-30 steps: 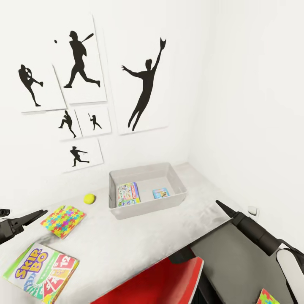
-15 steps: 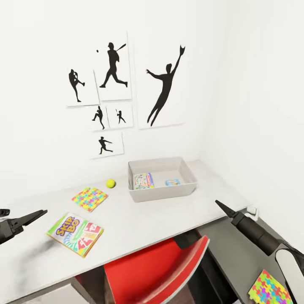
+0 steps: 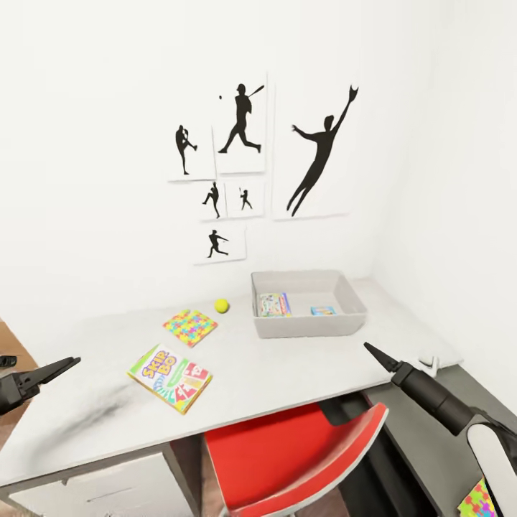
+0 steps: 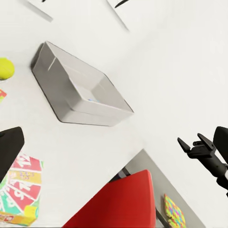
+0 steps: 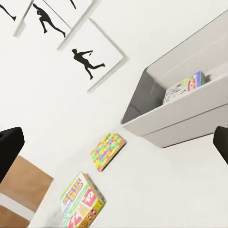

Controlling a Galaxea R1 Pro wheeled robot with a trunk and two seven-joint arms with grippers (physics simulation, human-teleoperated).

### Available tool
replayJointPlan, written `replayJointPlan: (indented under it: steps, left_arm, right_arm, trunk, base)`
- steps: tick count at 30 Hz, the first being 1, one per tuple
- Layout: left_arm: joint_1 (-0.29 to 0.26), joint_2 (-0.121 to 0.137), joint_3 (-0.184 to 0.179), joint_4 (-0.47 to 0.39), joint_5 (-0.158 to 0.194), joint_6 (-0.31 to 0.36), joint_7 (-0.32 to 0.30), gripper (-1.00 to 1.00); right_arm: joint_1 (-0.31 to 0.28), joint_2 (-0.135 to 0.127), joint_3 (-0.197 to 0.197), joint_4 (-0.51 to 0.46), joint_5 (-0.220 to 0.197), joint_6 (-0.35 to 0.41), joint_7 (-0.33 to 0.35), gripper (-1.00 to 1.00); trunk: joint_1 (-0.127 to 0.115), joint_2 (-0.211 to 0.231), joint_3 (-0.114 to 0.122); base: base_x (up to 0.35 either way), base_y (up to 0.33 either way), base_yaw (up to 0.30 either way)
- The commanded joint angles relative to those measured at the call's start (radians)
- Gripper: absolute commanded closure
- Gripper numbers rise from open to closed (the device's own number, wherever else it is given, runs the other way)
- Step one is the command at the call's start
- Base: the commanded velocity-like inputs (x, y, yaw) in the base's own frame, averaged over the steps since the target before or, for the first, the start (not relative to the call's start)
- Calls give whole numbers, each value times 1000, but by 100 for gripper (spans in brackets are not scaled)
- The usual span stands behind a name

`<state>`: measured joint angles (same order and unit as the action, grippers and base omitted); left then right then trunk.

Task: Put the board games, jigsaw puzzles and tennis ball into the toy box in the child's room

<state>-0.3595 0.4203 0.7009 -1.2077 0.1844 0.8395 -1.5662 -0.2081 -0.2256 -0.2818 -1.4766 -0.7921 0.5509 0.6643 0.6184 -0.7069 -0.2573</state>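
we face a pale grey, matte table (image 3: 301, 373) against a white wall hung with flat black baseball-player silhouette prints (image 3: 316, 154). our left gripper (image 3: 54, 371) hangs at the table's near edge, a slim black tapered point; only one fingertip shows clearly, so we cannot tell how its jaws stand. our right gripper (image 3: 380, 357) is a narrow black cone on a rounded dark arm, its tips spread wide apart, so it is open and carries nothing.

the toy box (image 3: 305, 330) is a smooth grey rectangular tub with rounded corners and sloping walls, lying well ahead of the right jaws and a little to their left. inside it lie a glossy board game box (image 3: 273, 304) leaning against the left wall and a small blue box (image 3: 322, 311) flat on the floor of the tub.

beyond the left jaws and to their right, the skip-bo box (image 3: 171, 378) lies flat, a thin glossy rectangle in green, yellow and red. farther on sits the jigsaw puzzle box (image 3: 190, 327), square and covered in bright interlocking pieces. the fuzzy yellow-green tennis ball (image 3: 222, 306) rests between that puzzle and the toy box, apart from both.

a red moulded chair (image 3: 301, 459) with a curved shell is tucked under the table's near edge. a second jigsaw puzzle box (image 3: 479, 499) lies below the right arm.
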Motion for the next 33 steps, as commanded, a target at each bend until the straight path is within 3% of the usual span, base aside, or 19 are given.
replayJointPlan:
  steps: [1, 19, 33]
  left_arm:
    - [-1, 0, 0, 0, -2, 11, -5, -100]
    - [-1, 0, -1, 0, -2, 10, -5, -100]
    - [-1, -1, -2, 0, -2, 10, -5, -100]
  right_arm:
    - [-1, 0, -1, -1, -6, 8, 0, -100]
    - [-1, 0, -4, 1, -4, 9, 0, -100]
    - [-1, -1, -4, 1, -4, 9, 0, -100]
  trunk:
    - [0, -1, 0]
    - [0, -1, 20]
    - [0, -1, 21]
  base:
    - [-5, 216, 217]
    - [-1, 280, 213]
    - [0, 210, 31]
